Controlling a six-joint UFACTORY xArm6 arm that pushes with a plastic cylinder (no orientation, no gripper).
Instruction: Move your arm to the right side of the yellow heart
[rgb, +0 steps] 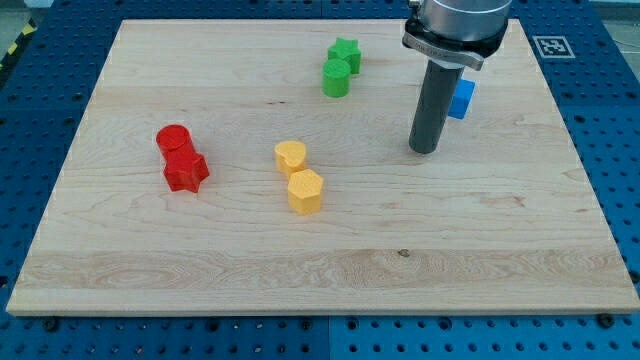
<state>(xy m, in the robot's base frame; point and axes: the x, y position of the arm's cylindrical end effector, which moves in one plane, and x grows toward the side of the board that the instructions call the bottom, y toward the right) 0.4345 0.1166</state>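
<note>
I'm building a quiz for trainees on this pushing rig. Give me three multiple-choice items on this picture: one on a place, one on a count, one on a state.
1. Where is my tip relative to the yellow heart?
A. To the view's left
B. To the view's right
C. Directly on top of it

2. How many blocks show on the board?
A. Five
B. Seven
C. Nine

3. How do the yellow heart and the yellow hexagon stand?
A. Touching or nearly so
B. At opposite board edges
C. Stacked

Answers:
1 B: the tip rests well to the right of the heart, with bare wood between.
2 B: two red, two yellow, two green and one blue, which is partly hidden behind the rod.
3 A: they sit side by side, with no clear gap.
</note>
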